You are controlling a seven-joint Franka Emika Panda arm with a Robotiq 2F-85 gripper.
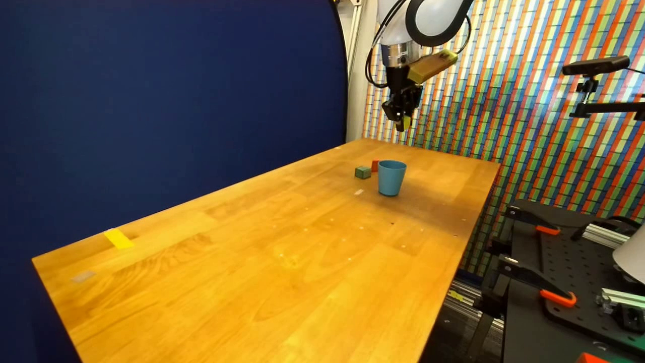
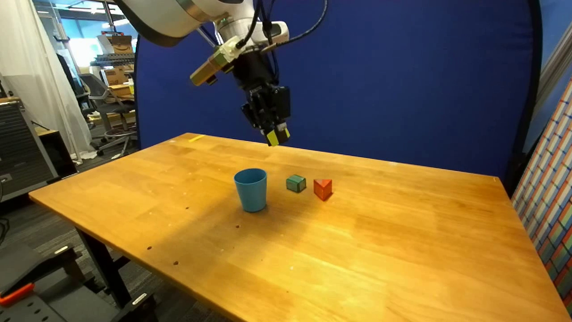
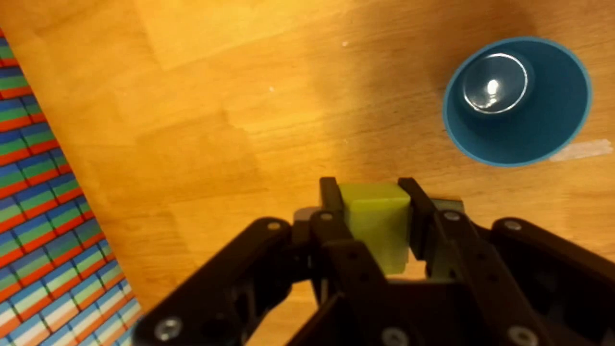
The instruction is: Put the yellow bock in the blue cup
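The yellow block (image 3: 377, 221) is pinched between the two fingers of my gripper (image 3: 370, 191) in the wrist view. In both exterior views my gripper (image 1: 404, 122) (image 2: 277, 136) is well above the table, and parts of the yellow block (image 1: 407, 121) (image 2: 272, 138) show between the fingertips. The blue cup (image 1: 391, 179) (image 2: 252, 192) stands upright on the table, below the gripper and off to one side. In the wrist view the cup (image 3: 559, 113) is at the upper right, apart from the block, with its mouth facing up and nothing visible inside.
A green block (image 1: 363, 172) (image 2: 296, 183) and a red triangular block (image 1: 375, 166) (image 2: 322, 189) lie beside the cup on the wooden table (image 1: 282, 282). In the wrist view the green block (image 3: 448, 205) is partly covered by a finger; the red one is not seen there.
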